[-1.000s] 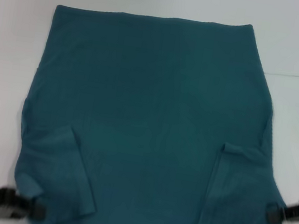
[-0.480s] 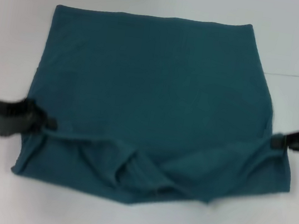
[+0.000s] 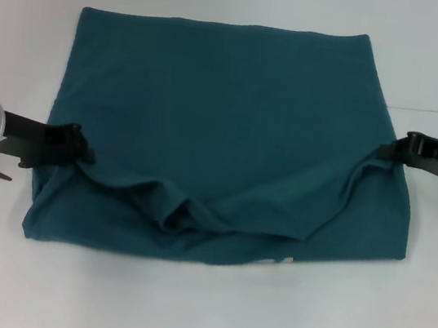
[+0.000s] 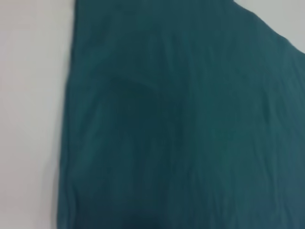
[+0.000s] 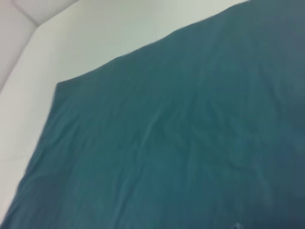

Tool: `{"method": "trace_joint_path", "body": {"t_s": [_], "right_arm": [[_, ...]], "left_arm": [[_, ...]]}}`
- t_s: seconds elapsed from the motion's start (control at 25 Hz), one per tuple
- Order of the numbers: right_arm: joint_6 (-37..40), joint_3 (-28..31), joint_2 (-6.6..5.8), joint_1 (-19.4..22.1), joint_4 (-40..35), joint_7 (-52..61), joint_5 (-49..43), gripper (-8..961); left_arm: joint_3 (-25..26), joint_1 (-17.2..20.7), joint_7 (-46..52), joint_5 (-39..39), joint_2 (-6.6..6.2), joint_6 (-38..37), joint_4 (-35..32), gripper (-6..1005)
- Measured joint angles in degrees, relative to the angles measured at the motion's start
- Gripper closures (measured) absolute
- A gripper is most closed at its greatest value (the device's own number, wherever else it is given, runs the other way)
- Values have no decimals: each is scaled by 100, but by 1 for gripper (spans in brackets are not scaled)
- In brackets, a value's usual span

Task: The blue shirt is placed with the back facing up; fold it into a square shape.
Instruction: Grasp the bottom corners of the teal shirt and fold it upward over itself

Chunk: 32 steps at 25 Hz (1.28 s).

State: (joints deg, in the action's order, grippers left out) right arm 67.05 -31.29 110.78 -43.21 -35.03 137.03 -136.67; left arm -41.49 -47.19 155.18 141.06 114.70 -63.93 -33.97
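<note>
Head view first: the left tool (image 3: 81, 152) sits at the left edge of the blue shirt (image 3: 227, 107), its dark fingers pinched together on a corner of cloth that has been drawn up over the layer beneath. On the opposite side, the right tool (image 3: 387, 153) is clamped on the cloth at the shirt's right edge in the same way, the fabric rising in a small peak where it is held. Between the two tools the lifted layer sags in a slack, wrinkled band, with a bunched fold near the middle of the near part of the shirt. A small patch of white print (image 3: 276, 262) shows just under the near folded edge. Beyond the tools the shirt lies flat and smooth on the white desk (image 3: 196, 317), its far edge straight and its sides running roughly parallel. A thin seam line crosses the desk on the right, beyond the right arm.

Both wrist views show only teal cloth against the pale desk, with soft creases and no fingers visible.
</note>
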Motion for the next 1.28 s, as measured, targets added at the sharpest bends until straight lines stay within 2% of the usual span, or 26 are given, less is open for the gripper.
{"method": "trace_joint_path", "body": {"t_s": [0.4,0.72,1.12,1.28], "right_arm": [[-1309,-558,60,-282,195,37,-12,833],[-2138,-912,66,-526,549,36,-11,825],[-2570,-950,62,-688,611,17,-10,816],[-2734,-997,72,-703,622,-7,-13,812]], "left_arm": [[-72,-116,-57,-2,29,882,-26,964],[-494,-232,-77,0,90,1640,14,965],[-789,-327,-81,0,107,2198,121,964],[-944,-379,-196,0,177,2486,152,964]]}}
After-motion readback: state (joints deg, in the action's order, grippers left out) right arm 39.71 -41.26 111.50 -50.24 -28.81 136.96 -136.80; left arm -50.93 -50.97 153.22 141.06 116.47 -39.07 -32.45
